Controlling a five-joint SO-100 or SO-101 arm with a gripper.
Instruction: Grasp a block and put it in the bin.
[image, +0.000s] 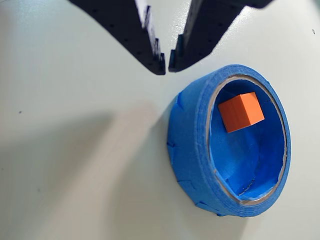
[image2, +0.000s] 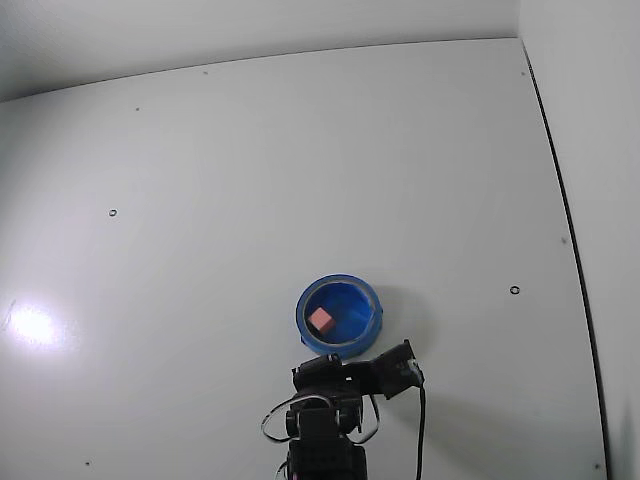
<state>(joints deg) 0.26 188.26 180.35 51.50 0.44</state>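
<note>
Orange-red, the block (image: 241, 112) lies inside the blue bin (image: 192, 150) on the white surface (image: 75, 150). It looks light, rigid and smooth-faced, best pinched across two flat opposite sides. Jaws hang nearly closed, empty, beside the rim.

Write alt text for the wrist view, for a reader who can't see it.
An orange-red block sits inside a round blue bin on a plain white table, lying against the bin's inner wall. The black gripper enters from the top edge, its fingertips nearly together, empty, just outside the bin's rim to the upper left.
</note>
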